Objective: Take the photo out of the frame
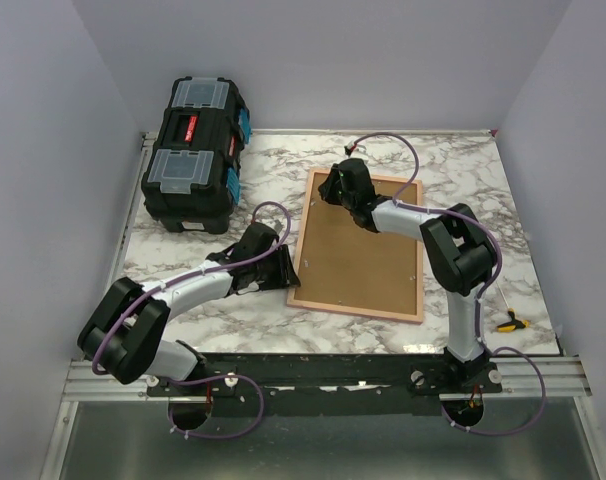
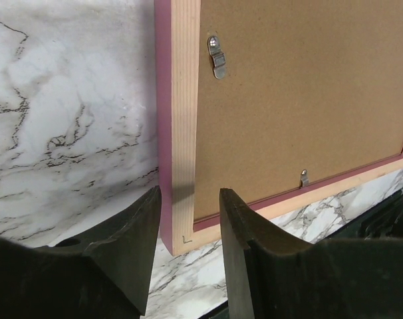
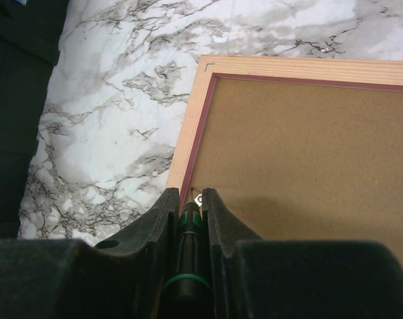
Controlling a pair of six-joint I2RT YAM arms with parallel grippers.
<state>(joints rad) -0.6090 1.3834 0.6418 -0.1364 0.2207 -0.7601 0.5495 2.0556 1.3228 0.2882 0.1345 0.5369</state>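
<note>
the frame [image 1: 358, 245] lies cork back up on the marble table [image 1: 463, 170], to the right of the toolbox [image 1: 193, 150]. my left gripper [image 2: 190, 199] is spread and holds nothing, with one finger on each side of the frame's left rail by its near corner. my right gripper [image 3: 190, 194] pinches a black, green-ringed tool [image 3: 187, 266], its tip at a small metal clip [image 3: 197, 199] just inside the left rail.

Colours before you: pink frame [image 1: 355, 255], cork-brown back.
White, grey-veined marble table [image 1: 543, 200]; black-and-teal toolbox [image 1: 195, 155]; green-banded black screwdriver [image 3: 186, 259].
</note>
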